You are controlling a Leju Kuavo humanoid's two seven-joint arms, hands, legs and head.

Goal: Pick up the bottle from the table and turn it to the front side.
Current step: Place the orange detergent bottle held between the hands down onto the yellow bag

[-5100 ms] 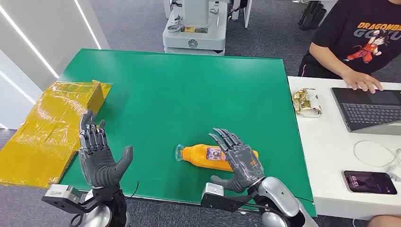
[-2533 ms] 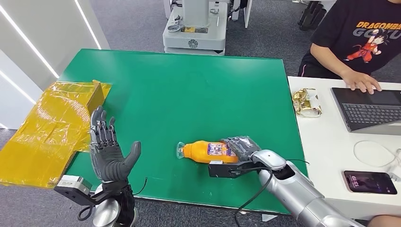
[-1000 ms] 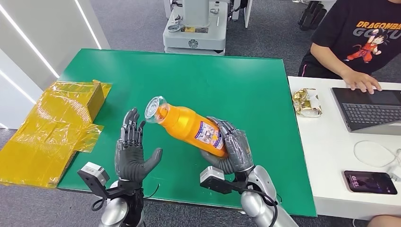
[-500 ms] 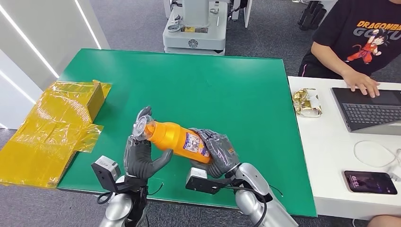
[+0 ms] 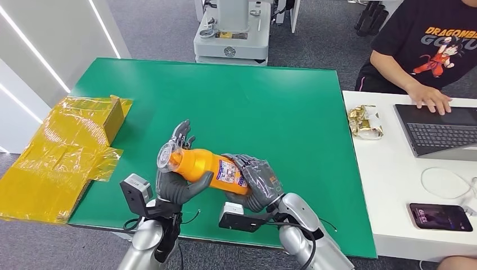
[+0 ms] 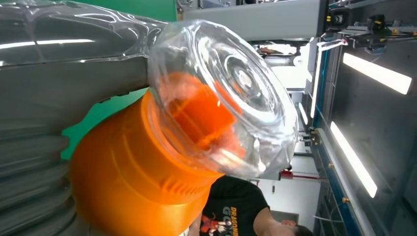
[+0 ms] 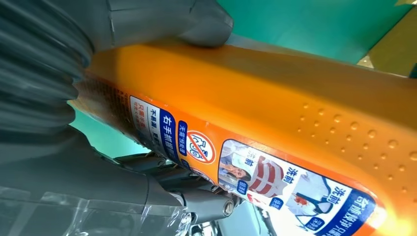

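Observation:
An orange bottle with a clear cap and a printed label hangs tilted above the near part of the green table, cap toward my left. My right hand grips its base end, fingers wrapped over the label. My left hand cradles the neck, thumb under the bottle and fingers standing straight behind the cap. Up close in the left wrist view, the cap and orange shoulder lie against the grey palm. In the right wrist view my hand holds the labelled body.
A yellow film-wrapped box lies at the table's left edge. To the right stands a white desk with a laptop, a phone and a snack packet; a person sits there. A white machine stands beyond the table.
My right hand took the bottle off the table and carried it left. My left hand moved in, and the neck now lies in its palm.

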